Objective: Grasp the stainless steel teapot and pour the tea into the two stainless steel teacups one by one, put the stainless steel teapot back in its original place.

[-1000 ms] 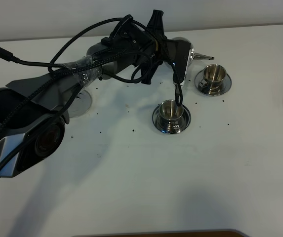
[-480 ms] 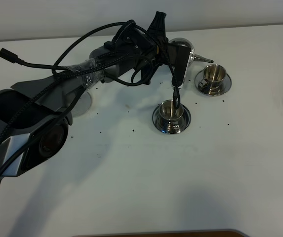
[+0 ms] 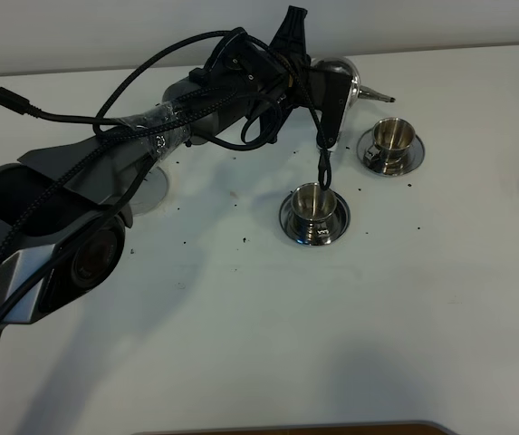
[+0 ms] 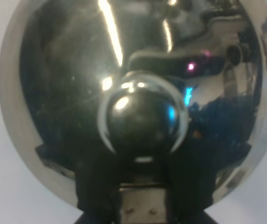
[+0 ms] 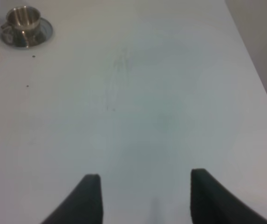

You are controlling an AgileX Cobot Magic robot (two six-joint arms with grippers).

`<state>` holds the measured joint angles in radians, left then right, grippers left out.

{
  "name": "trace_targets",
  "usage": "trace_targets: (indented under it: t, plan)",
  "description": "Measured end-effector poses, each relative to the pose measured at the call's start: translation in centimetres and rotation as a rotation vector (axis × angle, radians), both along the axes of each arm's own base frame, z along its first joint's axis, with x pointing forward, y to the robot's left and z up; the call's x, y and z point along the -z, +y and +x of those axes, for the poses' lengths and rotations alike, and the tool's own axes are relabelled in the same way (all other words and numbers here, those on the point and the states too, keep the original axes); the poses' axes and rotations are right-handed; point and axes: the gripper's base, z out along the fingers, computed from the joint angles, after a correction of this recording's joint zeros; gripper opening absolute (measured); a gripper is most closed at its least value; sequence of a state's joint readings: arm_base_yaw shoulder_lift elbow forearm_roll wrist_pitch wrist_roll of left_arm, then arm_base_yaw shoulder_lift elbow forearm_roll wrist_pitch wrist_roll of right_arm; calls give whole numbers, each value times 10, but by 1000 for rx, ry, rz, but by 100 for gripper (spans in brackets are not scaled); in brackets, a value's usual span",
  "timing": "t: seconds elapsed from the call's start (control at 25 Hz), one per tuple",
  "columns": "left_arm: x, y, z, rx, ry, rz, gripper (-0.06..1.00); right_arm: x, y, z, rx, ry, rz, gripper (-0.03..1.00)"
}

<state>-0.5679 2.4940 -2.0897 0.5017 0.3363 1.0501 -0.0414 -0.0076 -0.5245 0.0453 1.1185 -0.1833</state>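
The left arm reaches across the desk toward 2 o'clock in the high view. There the left jaws are pressed together on the handle of the stainless steel teapot. In the left wrist view dark pads sit on either side of a steel strip just below the lid knob, and the mirror-bright dome fills the picture.

The teapot's thin spout points toward 3 o'clock. The nearer teacup stands on its saucer at 6 o'clock from the pot. The farther teacup, also on a saucer, lies at about 5 o'clock from it. A black cord loop hangs from the wrist just above the nearer cup.

The round steel coaster lies at 9 o'clock from the nearer cup, well apart from the pot and partly hidden by the arm. Dark specks dot the desk.

The right jaws stand spread over bare desk, holding nothing, with both dark fingers visible. One teacup on its saucer shows far beyond them.
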Motion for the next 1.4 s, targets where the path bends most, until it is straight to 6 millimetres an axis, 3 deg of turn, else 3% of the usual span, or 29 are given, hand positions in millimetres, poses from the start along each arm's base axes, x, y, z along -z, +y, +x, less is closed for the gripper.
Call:
trace_targets:
  t: [1.4]
  plan:
    - [-5,-12,-2,182,-112,128,25,0,0,0,0,0,0,43]
